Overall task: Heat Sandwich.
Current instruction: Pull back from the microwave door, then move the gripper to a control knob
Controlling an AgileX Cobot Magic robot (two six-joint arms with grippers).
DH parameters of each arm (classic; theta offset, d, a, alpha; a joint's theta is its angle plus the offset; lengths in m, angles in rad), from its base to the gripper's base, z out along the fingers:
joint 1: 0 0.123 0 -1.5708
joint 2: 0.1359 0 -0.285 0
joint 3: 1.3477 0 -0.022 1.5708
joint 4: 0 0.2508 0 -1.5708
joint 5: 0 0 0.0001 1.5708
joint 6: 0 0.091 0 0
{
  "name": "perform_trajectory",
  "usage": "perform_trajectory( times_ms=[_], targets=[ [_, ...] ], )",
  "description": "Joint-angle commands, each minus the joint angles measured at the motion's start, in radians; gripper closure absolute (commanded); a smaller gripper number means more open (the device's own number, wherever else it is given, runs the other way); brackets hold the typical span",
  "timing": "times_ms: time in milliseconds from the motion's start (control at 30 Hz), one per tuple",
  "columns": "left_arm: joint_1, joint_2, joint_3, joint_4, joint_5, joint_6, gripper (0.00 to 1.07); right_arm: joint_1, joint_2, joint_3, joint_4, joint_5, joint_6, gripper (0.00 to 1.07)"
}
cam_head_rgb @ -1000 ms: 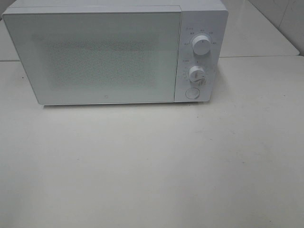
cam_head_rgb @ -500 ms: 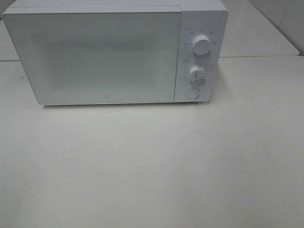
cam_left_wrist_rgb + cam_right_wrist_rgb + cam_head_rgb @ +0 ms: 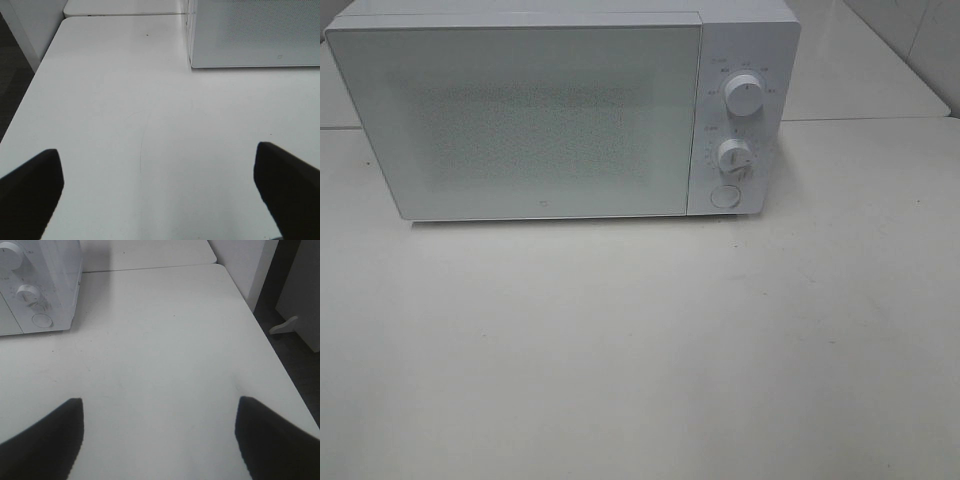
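Observation:
The sandwich is out of view in every frame. A white microwave (image 3: 560, 110) stands at the back of the table with its door (image 3: 520, 120) shut; two dials (image 3: 744, 97) and a round button (image 3: 724, 196) sit on its right panel. Neither arm shows in the exterior view. My left gripper (image 3: 157, 192) hangs open over bare tabletop, off the microwave's left front corner (image 3: 192, 62). My right gripper (image 3: 160, 437) is open too, with nothing between its fingers, over the table off the microwave's control panel (image 3: 30, 295).
The white table (image 3: 640, 350) carries the microwave. Its left edge (image 3: 30, 85) drops to dark floor. Its right edge (image 3: 265, 345) also drops off, with a white cabinet (image 3: 300, 295) beyond. A second table (image 3: 860, 70) adjoins at the back.

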Motion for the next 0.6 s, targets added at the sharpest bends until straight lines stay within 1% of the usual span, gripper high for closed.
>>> perform_trajectory(
  times_ms=[33,133,367,600],
  targets=[
    [0.001,-0.026,0.004,-0.011,-0.011,-0.006,0.08,-0.006,0.054,-0.007,-0.001,-0.075,-0.009,0.28],
    [0.001,-0.026,0.004,-0.011,-0.011,-0.006,0.08,-0.006,0.121,-0.004,0.004,-0.154,-0.007,0.29],
    [0.001,-0.026,0.004,-0.011,-0.011,-0.006,0.08,-0.006,0.208,-0.004,0.007,-0.275,-0.006,0.31],
    [0.001,-0.026,0.004,-0.011,-0.011,-0.006,0.08,-0.003,0.327,-0.004,0.062,-0.411,-0.006,0.31]
  ],
)
